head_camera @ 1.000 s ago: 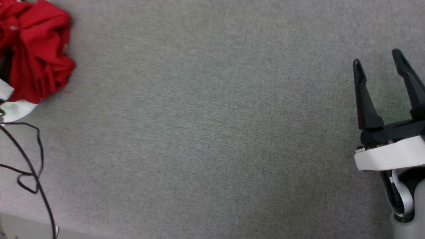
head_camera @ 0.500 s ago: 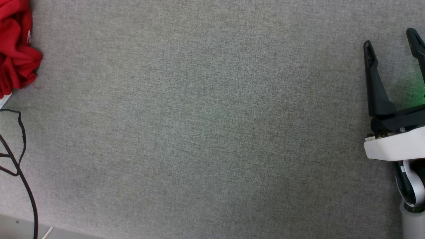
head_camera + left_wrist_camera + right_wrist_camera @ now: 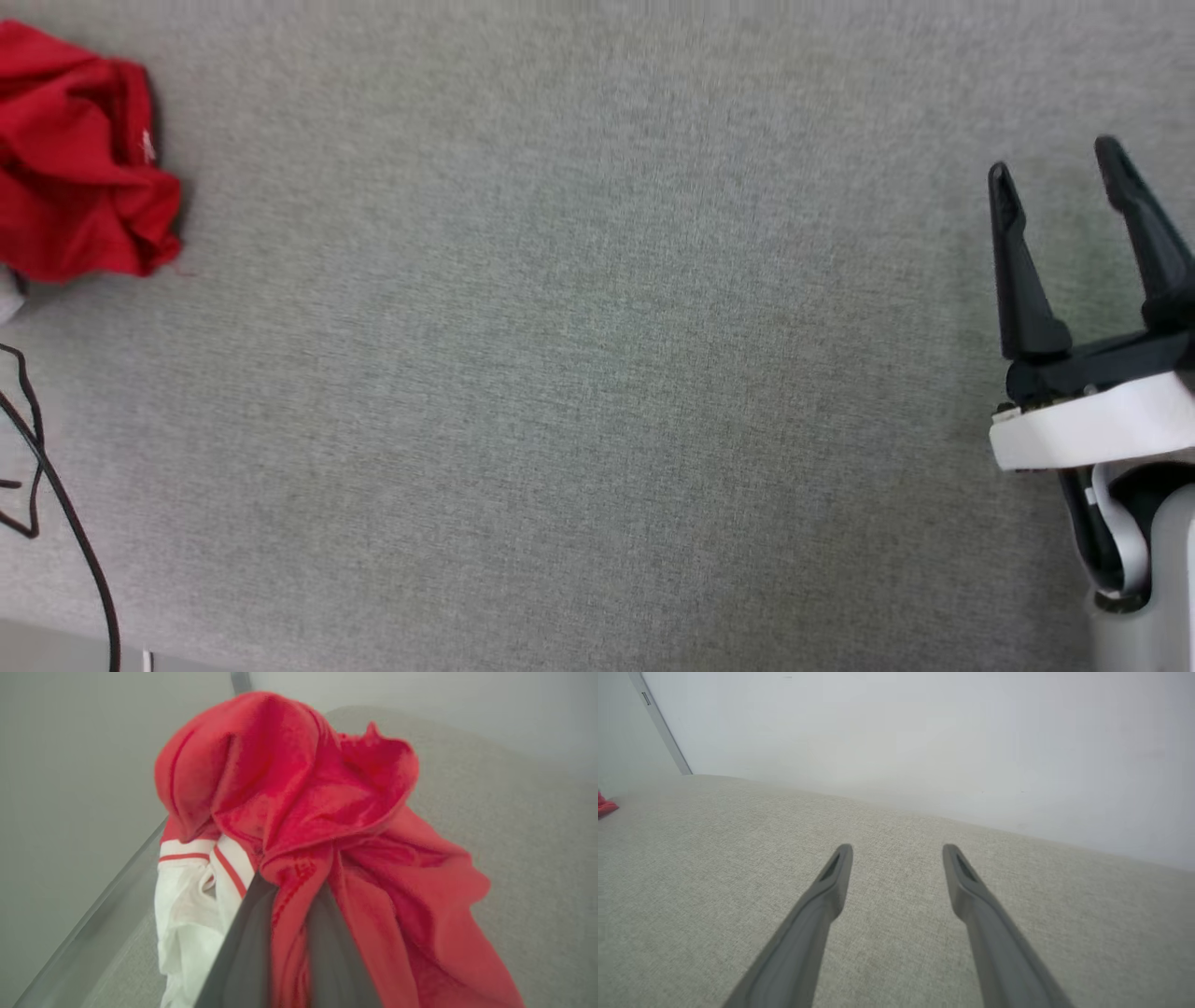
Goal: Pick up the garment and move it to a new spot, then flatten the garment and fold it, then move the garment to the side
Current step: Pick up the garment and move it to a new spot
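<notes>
garment (image 3: 79, 159): soft red knit, crumpled into a rounded, deeply creased heap at 10 o'clock in the head view, cut off by the frame edge, beside a wide stretch of grey woven cloth surface (image 3: 597, 373). in the left wrist view, white sleeve with red-striped trim hanging at 7 o'clock, red folds draping toward 5 o'clock. bunch running from 6 to 12 o'clock along the fingers. left gripper (image 3: 293, 889) clamped on a red fold. right gripper (image 3: 1055, 161) at 3 o'clock, dark tapered fingers spread apart, well apart from the garment.
</notes>
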{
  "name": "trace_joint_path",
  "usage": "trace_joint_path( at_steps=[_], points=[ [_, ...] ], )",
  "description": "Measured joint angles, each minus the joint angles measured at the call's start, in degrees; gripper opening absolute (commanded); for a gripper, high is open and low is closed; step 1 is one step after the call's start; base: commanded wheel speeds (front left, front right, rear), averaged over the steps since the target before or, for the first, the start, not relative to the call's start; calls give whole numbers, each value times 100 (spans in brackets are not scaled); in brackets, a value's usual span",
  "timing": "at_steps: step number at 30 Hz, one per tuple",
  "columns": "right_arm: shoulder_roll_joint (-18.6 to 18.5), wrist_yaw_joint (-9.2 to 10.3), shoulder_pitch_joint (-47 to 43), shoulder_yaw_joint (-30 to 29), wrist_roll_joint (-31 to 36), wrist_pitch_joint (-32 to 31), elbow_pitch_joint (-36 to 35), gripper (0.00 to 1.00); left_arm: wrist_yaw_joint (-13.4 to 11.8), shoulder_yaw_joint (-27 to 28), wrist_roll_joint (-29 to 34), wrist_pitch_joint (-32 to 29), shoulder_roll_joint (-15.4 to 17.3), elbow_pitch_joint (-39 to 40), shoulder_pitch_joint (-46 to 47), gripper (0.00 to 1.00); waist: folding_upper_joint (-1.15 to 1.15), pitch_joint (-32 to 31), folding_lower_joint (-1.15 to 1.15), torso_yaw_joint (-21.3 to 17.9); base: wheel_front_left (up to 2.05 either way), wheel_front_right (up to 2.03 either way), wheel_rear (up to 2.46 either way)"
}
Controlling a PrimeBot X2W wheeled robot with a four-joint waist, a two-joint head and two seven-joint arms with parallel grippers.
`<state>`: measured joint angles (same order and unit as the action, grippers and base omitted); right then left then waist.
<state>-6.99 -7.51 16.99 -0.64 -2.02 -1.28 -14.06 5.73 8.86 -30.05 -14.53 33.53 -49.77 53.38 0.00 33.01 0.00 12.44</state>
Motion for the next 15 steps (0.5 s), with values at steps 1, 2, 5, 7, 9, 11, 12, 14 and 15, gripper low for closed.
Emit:
trace_joint_path(
  at_steps=[1,2,5,7,9,11,12,14,15],
  points=[
    [29,0,-47,-11,-2,30,46,100,-36,-34,78,194,1,-34,1,0,0,-108,0,-2,0,0,0],
    [65,0,-89,-16,-9,59,97,100,-34,-64,126,374,5,-67,1,0,0,-222,0,-4,0,0,0],
    [176,0,-239,-92,-56,182,196,100,-21,-127,254,1070,-31,-103,10,0,0,-568,-1,-6,0,0,0],
    [232,0,-371,-187,-67,221,270,100,-8,-208,323,1443,-107,-172,31,0,0,-798,-1,-1,0,0,0],
    [280,0,-496,-263,-105,260,338,100,20,-289,357,1733,-203,-281,31,0,0,-1029,-1,5,0,0,0],
    [331,0,-615,-331,-116,303,394,100,33,-352,408,2011,-304,-389,27,0,0,-1255,-1,5,0,0,0],
    [347,0,-675,-357,-124,312,419,100,38,-387,423,2124,-348,-425,12,0,0,-1363,-1,2,0,0,0],
    [372,0,-792,-396,-159,335,477,100,62,-463,463,2331,-445,-470,-56,0,0,-1571,-1,-16,0,0,0],
    [378,0,-840,-408,-174,350,501,100,62,-486,469,2425,-500,-478,-104,0,0,-1669,-1,-33,0,0,0]
  ],
)
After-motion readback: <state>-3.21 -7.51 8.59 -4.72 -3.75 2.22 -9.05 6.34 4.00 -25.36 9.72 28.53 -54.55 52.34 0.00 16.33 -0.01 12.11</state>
